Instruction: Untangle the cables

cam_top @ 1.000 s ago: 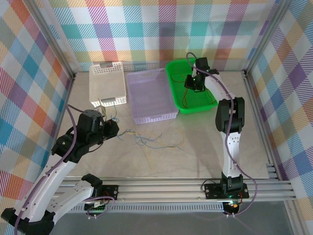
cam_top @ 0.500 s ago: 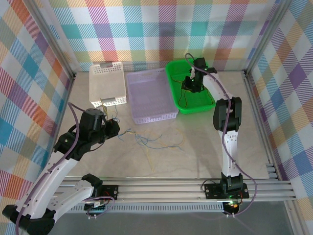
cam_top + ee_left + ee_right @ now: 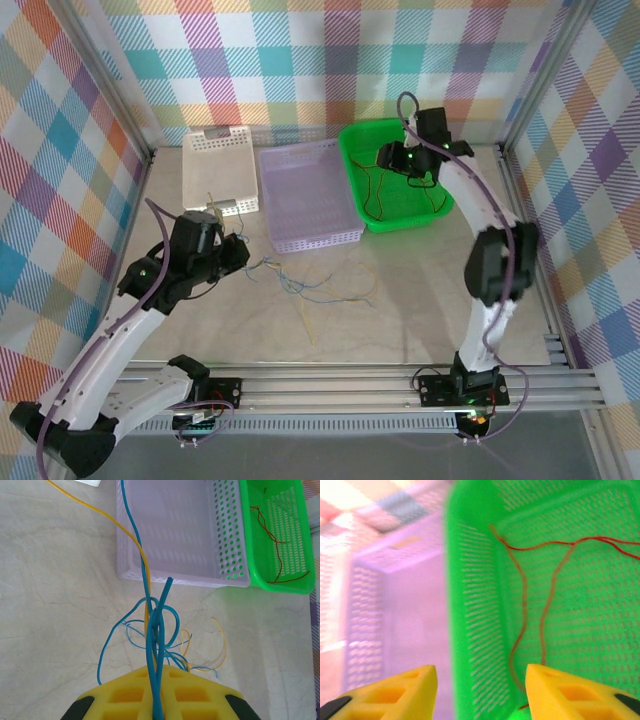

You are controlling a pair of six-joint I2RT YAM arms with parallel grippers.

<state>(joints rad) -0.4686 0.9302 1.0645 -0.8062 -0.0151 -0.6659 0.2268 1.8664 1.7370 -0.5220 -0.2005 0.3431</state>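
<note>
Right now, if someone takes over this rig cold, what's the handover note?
Left gripper: shut on the blue cable, which runs up from its fingers into the tangle.
Right gripper: open, holding nothing, over the green basket.
Cables: red cables lie loose in the green basket. Blue and yellow cables are knotted on the table, in front of the purple basket, which holds none.
Done: red separated.
Left: pull blue and yellow apart.

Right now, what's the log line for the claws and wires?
left claw: shut on blue cable | right claw: open over green basket | red cable: in green basket | tangle: on table
</note>
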